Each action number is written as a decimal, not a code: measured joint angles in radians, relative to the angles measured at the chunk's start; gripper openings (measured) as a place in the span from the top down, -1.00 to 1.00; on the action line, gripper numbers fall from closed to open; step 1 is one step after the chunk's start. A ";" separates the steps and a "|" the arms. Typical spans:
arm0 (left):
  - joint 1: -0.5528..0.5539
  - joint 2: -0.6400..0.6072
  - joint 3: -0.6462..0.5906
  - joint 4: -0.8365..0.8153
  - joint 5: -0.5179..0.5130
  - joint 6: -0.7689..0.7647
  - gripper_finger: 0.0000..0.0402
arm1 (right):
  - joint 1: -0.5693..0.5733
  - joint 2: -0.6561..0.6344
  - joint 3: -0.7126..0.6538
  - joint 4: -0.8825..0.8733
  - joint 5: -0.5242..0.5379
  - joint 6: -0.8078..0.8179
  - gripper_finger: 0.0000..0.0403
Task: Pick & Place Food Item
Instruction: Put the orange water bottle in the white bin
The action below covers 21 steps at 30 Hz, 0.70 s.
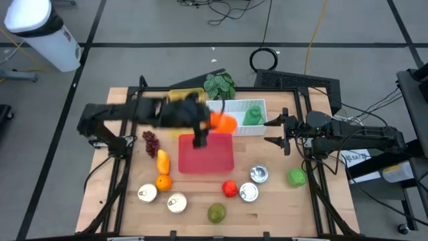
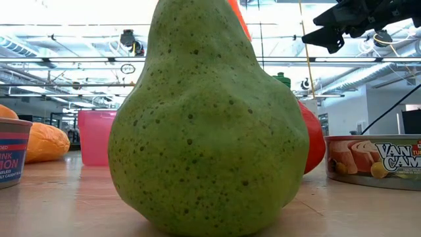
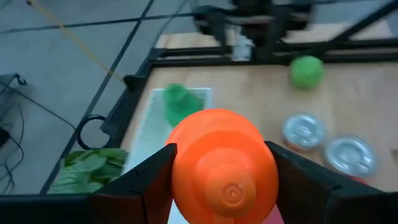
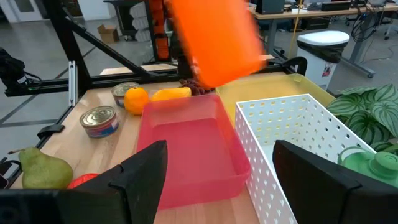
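Pick done: left gripper (image 3: 224,180), jaws clamped on orange bottle (image 1: 224,122), carrying it in air between red bin (image 1: 206,155) and white basket (image 1: 239,118). Not yet placed. Right gripper (image 1: 273,130) waits beside basket, jaws apart, empty. Other food on table (image 1: 127,201) untouched.

An orange bottle (image 3: 224,165) is held between the two dark fingers (image 3: 140,180) of the left gripper (image 3: 225,177), its capped end turned toward the camera. Just beyond it, a white perforated basket (image 3: 149,118) is seen with a green item (image 3: 177,99) lying inside. Green leaves (image 3: 87,168) are seen beside the basket, off the table's edge. Farther ahead, two tin cans (image 3: 303,129) (image 3: 351,155) stand on the wooden table (image 3: 261,99), and a green round fruit (image 3: 306,70) lies beyond them.
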 joint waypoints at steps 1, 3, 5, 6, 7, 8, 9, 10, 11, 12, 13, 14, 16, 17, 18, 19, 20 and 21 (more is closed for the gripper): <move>0.044 0.007 0.011 0.001 0.041 0.018 -0.17 | 0.000 0.000 0.000 0.000 0.000 0.000 -0.37; 0.131 0.013 0.016 0.010 0.110 0.035 -0.17 | 0.000 0.000 0.000 0.000 0.000 0.000 -0.37; 0.210 0.032 0.010 0.008 0.153 0.035 -0.14 | 0.000 0.001 0.000 0.000 0.000 0.000 -0.37; 0.246 0.041 0.010 0.006 0.169 0.031 -0.13 | 0.000 0.002 0.000 0.000 0.000 0.000 -0.37; 0.277 0.055 0.010 -0.004 0.180 0.021 -0.11 | 0.000 0.003 0.000 0.000 0.000 0.000 -0.37; 0.301 0.073 0.009 -0.014 0.191 0.010 -0.11 | 0.000 0.006 0.000 0.001 0.001 0.000 -0.37; 0.320 0.090 0.009 -0.013 0.203 0.006 -0.11 | 0.000 0.008 0.000 0.001 0.000 0.000 -0.37; 0.333 0.108 0.009 -0.009 0.212 0.005 -0.11 | -0.001 0.009 0.000 0.000 0.000 -0.001 -0.37; 0.338 0.128 0.009 -0.008 0.218 0.009 -0.12 | -0.001 0.013 0.000 0.000 0.000 -0.001 -0.37; 0.338 0.149 0.009 -0.008 0.223 0.014 -0.13 | -0.001 0.016 0.000 0.001 0.000 -0.001 -0.37; 0.338 0.168 0.009 -0.007 0.225 0.020 -0.15 | -0.001 0.018 0.000 0.000 0.000 -0.002 -0.37; 0.338 0.189 0.008 -0.007 0.228 0.027 -0.17 | -0.001 0.021 0.000 -0.001 0.000 -0.003 -0.37; 0.339 0.227 0.008 -0.008 0.228 0.031 -0.18 | -0.001 0.026 0.000 0.002 0.000 -0.003 -0.37; 0.340 0.244 0.008 -0.008 0.227 0.031 -0.18 | -0.001 0.027 0.000 -0.001 0.000 -0.002 -0.37; 0.340 0.261 0.008 -0.011 0.225 0.030 -0.18 | -0.001 0.029 0.000 0.000 0.001 -0.002 -0.37; 0.341 0.277 0.008 -0.012 0.225 0.029 -0.17 | -0.001 0.031 0.000 0.004 0.000 -0.002 -0.37; 0.341 0.293 0.008 -0.013 0.225 0.027 -0.16 | -0.001 0.031 0.000 0.005 0.000 -0.003 -0.37; 0.340 0.309 0.008 -0.014 0.226 0.024 -0.14 | -0.001 0.032 0.000 0.005 0.000 -0.002 -0.37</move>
